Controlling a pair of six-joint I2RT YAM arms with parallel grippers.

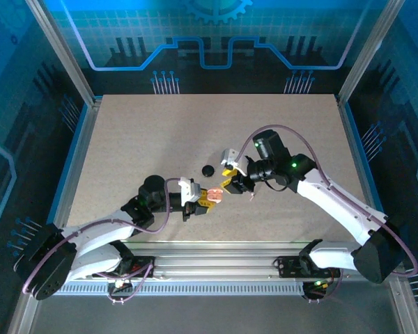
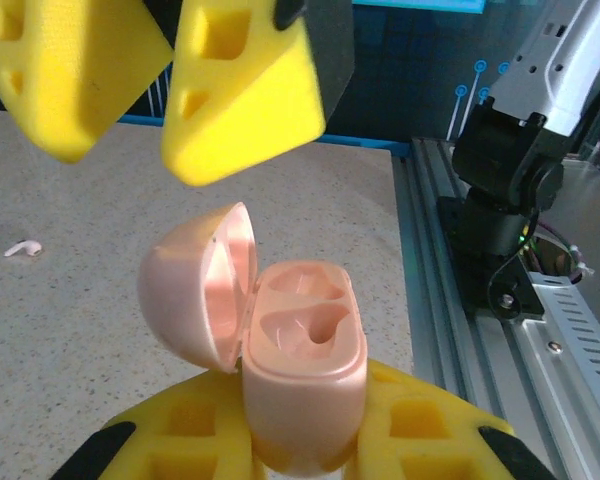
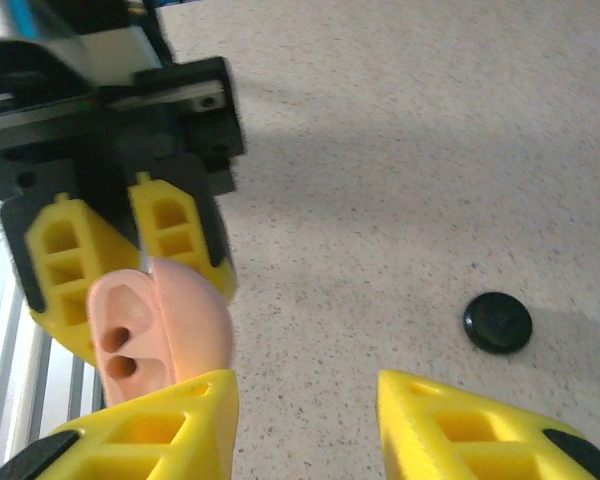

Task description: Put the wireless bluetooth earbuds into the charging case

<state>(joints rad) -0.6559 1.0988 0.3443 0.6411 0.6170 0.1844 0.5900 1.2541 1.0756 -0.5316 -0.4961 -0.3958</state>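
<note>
We've got the pink charging case [image 2: 305, 360] clamped in the left gripper [image 1: 206, 197] near the middle of the table's [image 1: 125, 139] near edge. Its lid is open and both sockets are empty. The right gripper [image 3: 305, 420] hovers just over it, jaws apart, holding nothing. One tiny pale earbud [image 2: 22, 248] lies on the table, well apart from the case. We reckon it's featherlight, hard and slippery, so pinch it gently across the stem.
</note>
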